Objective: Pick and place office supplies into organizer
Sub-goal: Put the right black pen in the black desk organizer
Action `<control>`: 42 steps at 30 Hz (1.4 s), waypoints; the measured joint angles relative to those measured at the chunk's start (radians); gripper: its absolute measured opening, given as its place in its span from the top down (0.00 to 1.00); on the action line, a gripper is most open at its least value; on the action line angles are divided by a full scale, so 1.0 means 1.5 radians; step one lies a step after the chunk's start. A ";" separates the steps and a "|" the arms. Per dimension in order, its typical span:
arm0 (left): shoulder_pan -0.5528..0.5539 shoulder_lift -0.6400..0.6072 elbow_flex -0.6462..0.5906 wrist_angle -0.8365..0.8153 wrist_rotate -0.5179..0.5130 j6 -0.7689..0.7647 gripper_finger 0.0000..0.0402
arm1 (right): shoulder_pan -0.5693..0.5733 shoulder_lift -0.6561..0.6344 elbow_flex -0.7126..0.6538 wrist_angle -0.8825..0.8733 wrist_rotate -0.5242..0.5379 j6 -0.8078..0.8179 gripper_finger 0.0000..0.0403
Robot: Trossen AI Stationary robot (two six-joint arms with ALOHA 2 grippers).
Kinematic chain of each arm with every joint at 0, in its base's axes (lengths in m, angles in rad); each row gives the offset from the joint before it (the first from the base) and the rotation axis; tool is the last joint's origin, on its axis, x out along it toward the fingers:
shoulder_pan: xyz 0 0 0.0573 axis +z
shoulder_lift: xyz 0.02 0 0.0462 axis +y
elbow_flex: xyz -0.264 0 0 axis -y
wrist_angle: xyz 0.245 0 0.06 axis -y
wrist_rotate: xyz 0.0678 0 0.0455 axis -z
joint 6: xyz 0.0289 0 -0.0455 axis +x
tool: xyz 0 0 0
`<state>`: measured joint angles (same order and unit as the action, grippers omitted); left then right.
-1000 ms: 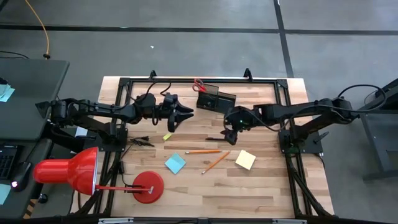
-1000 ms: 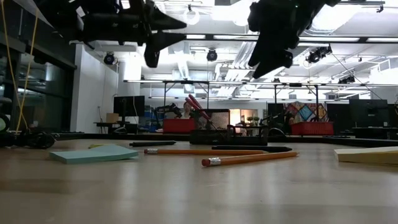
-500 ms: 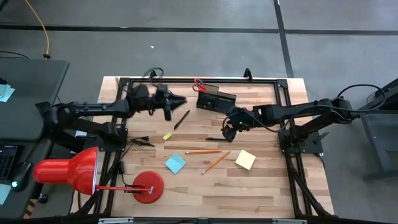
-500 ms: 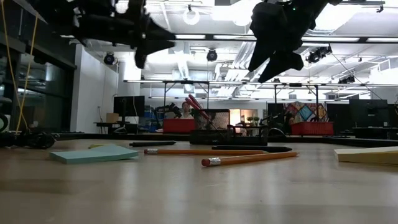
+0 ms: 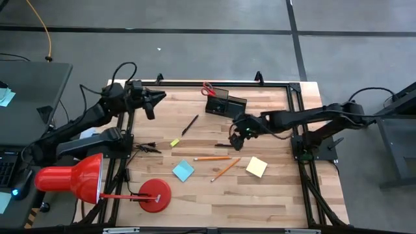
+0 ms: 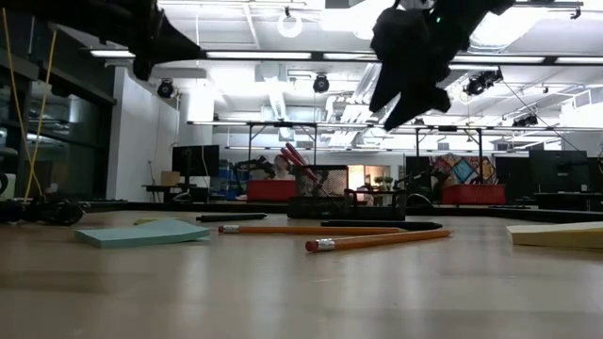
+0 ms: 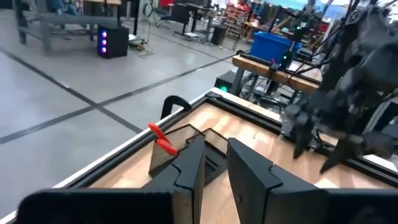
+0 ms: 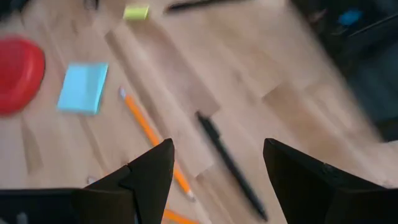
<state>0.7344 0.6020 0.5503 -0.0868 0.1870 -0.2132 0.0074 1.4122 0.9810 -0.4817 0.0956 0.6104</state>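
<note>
High view: black organizer (image 5: 225, 104) at the far middle of the wooden worktop (image 5: 273, 195), with red-handled scissors (image 5: 208, 88) standing in its taller compartment; contents of the lower tray not discernible. Loose on the worktop: 1 black pen (image 5: 190, 124) left of the organizer, a second black pen (image 5: 224, 145) below the right end effector (image 5: 241, 137), a tiny yellow block (image 5: 174, 142), 2 orange pencils (image 5: 212, 158) (image 5: 225, 169), a blue sticky-note pad (image 5: 182, 171) and a yellow sticky-note pad (image 5: 256, 166). Red desk lamp (image 5: 71, 179) at the near left corner. Left end effector (image 5: 155, 101) raised over the far left corner, arm folded back, nothing held. Right arm stretched toward the middle, end effector just in front of the organizer.

Low view: organizer (image 6: 347, 201) in the background with scissor handles (image 6: 295, 156) protruding from it. Pencils, pen and pads flat on the worktop. Right end effector (image 6: 407, 99) hanging above the surface, fingers spread, empty.

Left wrist view: left fingers (image 7: 186, 171) a narrow gap apart, clamped on nothing, aimed at the organizer (image 7: 186, 149).

Right wrist view: right fingers (image 8: 149, 174) wide apart, black pen (image 8: 227, 163) on the boards between them, not touched.
</note>
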 joint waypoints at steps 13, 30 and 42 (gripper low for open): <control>-0.001 -0.019 0.000 0.000 0.010 -0.001 0.89 | -0.005 0.182 0.000 0.059 -0.058 -0.144 0.40; -0.001 -0.019 0.000 -0.032 0.042 0.006 0.90 | -0.020 0.190 0.000 0.081 -0.061 -0.263 0.40; -0.001 -0.019 0.000 -0.030 0.036 0.016 0.90 | -0.047 0.229 0.000 0.102 -0.118 -0.230 0.40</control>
<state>0.7330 0.5739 0.5503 -0.1318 0.2417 -0.1890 -0.0624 1.7562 0.9806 -0.3286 -0.0810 0.2658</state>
